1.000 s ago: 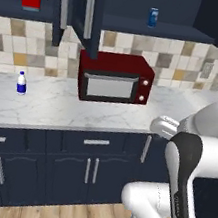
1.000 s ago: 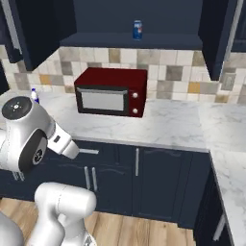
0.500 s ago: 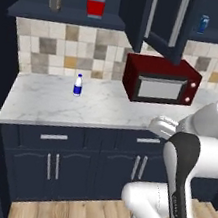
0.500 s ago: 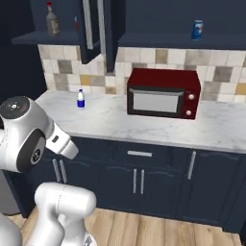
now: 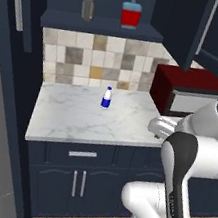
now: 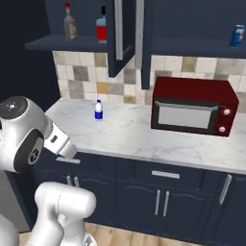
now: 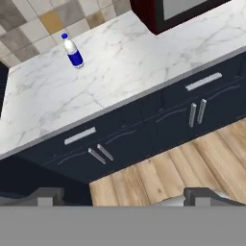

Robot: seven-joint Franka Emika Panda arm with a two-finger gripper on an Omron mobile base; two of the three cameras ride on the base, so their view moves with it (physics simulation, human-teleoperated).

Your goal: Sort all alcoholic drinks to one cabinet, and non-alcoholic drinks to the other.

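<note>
The marble table (image 5: 78,121) runs below a tiled backsplash (image 5: 94,58) and over dark navy base cabinets (image 6: 158,192) with silver bar handles. Above the table, the left upper wall cabinet (image 5: 100,26) stands with its doors swung out, and its shelf carries both alcoholic drinks: the slim grey-brown bottle (image 5: 88,1) with a red cap on the left, and the squat red bottle (image 5: 131,11) with a black cap just beside it on the right, both upright and apart from each other. In the right base view the second upper wall cabinet (image 6: 192,45) is also open; the blue can (image 6: 236,36) stands upright on its shelf near the right edge of that view, well apart from the two bottles. A dark red microwave (image 6: 194,105) sits on the table below the second cabinet, its door closed. The small white bottle (image 5: 107,97) with a blue label and blue cap stands upright on the table, alone, to the left of the microwave and near the backsplash; in the hand view it appears at upper left (image 7: 72,51). The white arm (image 5: 187,165) is folded low in front of the base cabinets. The claw (image 7: 125,197) points forward and down toward the front of the table and base cabinets, with its two finger tips (image 7: 48,196) spread wide apart and nothing between them.
</note>
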